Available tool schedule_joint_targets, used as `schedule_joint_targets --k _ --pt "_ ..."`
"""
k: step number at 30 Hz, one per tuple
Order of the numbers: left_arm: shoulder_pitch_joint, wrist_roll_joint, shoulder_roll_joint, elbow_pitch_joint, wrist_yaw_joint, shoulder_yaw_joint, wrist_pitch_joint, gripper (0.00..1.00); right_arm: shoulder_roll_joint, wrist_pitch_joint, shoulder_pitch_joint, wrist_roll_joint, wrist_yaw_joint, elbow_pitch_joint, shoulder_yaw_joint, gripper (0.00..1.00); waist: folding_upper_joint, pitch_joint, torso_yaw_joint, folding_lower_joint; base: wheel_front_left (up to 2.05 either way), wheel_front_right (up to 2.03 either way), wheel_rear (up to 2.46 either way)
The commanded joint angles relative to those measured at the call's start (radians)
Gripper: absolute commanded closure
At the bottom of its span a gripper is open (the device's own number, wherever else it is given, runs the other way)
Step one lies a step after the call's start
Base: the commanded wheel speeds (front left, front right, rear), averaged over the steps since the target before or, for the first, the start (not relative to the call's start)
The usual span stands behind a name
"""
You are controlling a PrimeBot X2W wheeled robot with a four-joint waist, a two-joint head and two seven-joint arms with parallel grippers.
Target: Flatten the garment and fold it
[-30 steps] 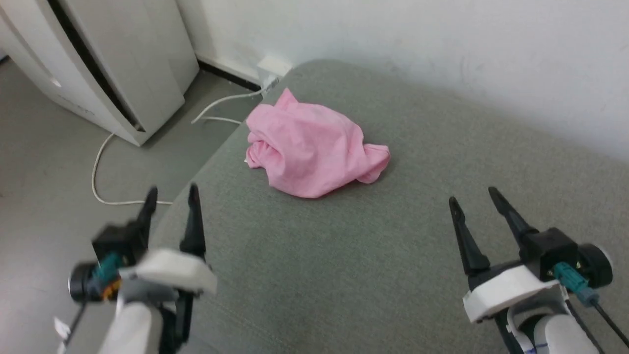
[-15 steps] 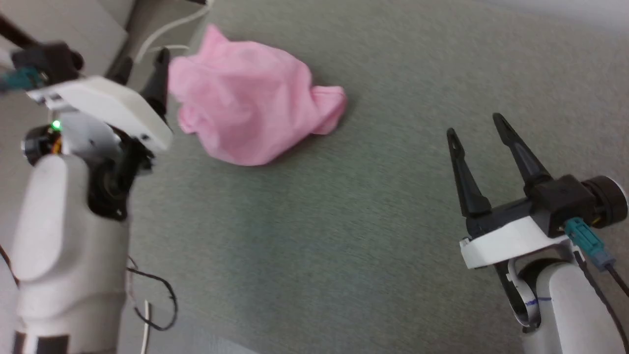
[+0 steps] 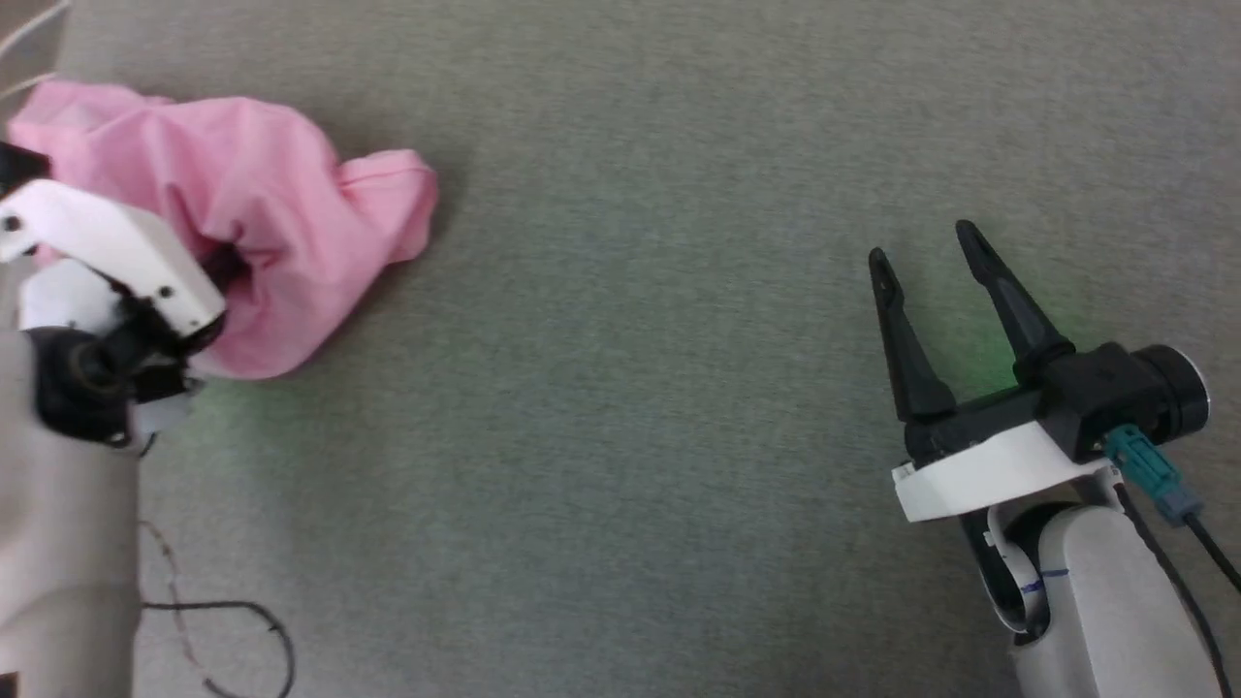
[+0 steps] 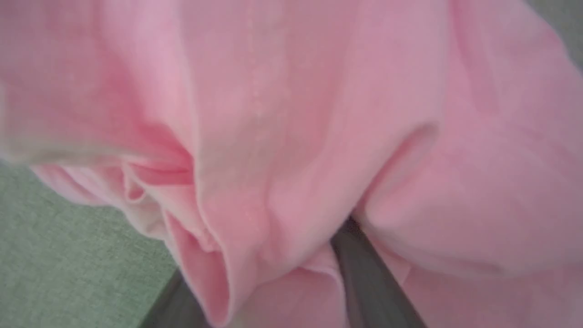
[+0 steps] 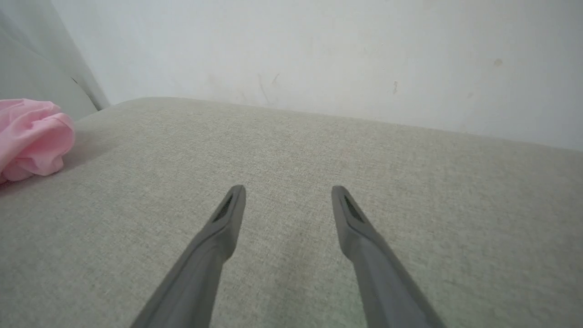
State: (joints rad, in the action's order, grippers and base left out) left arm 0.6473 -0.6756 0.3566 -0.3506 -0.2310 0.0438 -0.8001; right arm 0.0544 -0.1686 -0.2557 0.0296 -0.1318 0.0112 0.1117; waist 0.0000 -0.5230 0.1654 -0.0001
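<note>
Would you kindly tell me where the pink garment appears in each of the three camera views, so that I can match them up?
Head view: the garment lies crumpled in the upper left corner.
Left wrist view: the garment is close up, across most of the frame.
Right wrist view: the garment sits at the left edge, about mid-height.
Shared landmark: the grey-green cushion it lies on, seen in all three.

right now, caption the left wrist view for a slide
left gripper, dark fingers sunk in crumpled light pink fabric shorts
</note>
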Motion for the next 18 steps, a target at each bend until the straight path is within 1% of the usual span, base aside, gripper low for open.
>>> schedule_joint_targets --k 1,2,4,5,7,10,14,16,18 --pt "-0.038 -0.011 -0.012 -0.012 -0.001 -0.011 -0.025 0.92 -0.002 -0.007 -0.009 0.006 0.001 0.004 0.000 0.00 0.0000 -0.024 -0.066 0.0001 0.00 0.00 0.00" --pt "-0.054 -0.012 -0.006 -0.001 0.003 -0.013 -0.036 1.00 -0.002 -0.012 -0.008 0.007 0.001 0.013 -0.002 0.00 0.0000 -0.006 -0.068 0.0001 0.00 0.00 0.00" --pt "-0.078 -0.001 0.010 0.032 0.007 -0.004 -0.007 1.00 -0.003 -0.020 -0.002 0.012 0.001 0.029 -0.007 0.00 0.0000 0.032 -0.071 0.0001 0.00 0.00 0.00" --pt "-0.084 0.016 0.019 0.053 0.008 0.003 0.036 1.00 -0.003 -0.023 0.001 0.014 0.001 0.036 -0.009 0.00 0.0000 0.055 -0.071 0.0001 0.00 0.00 0.00" --pt "-0.089 0.061 0.031 0.087 0.006 0.015 0.150 1.00 -0.004 -0.028 0.013 0.019 0.001 0.049 -0.015 0.00 0.0000 0.105 -0.070 0.0001 0.00 0.00 0.00" --pt "-0.079 0.141 0.042 0.126 0.018 0.018 0.356 1.00 -0.004 -0.032 0.038 0.031 0.001 0.068 -0.024 0.00 0.0000 0.190 -0.070 0.0001 0.00 0.00 0.00" --pt "-0.040 0.217 0.026 0.168 0.050 -0.009 0.598 1.00 -0.004 -0.032 0.082 0.042 0.001 0.084 -0.039 0.00 0.0000 0.304 -0.079 0.0001 0.00 0.00 0.00" --pt "-0.020 0.239 0.005 0.182 0.071 -0.038 0.679 1.00 -0.004 -0.027 0.105 0.045 0.001 0.089 -0.049 0.00 0.0000 0.356 -0.090 0.0001 0.00 0.00 0.00" --pt "-0.001 0.257 -0.024 0.195 0.087 -0.074 0.734 1.00 -0.004 -0.020 0.128 0.046 0.001 0.087 -0.057 0.00 0.0000 0.401 -0.108 0.0001 0.00 0.00 0.00"
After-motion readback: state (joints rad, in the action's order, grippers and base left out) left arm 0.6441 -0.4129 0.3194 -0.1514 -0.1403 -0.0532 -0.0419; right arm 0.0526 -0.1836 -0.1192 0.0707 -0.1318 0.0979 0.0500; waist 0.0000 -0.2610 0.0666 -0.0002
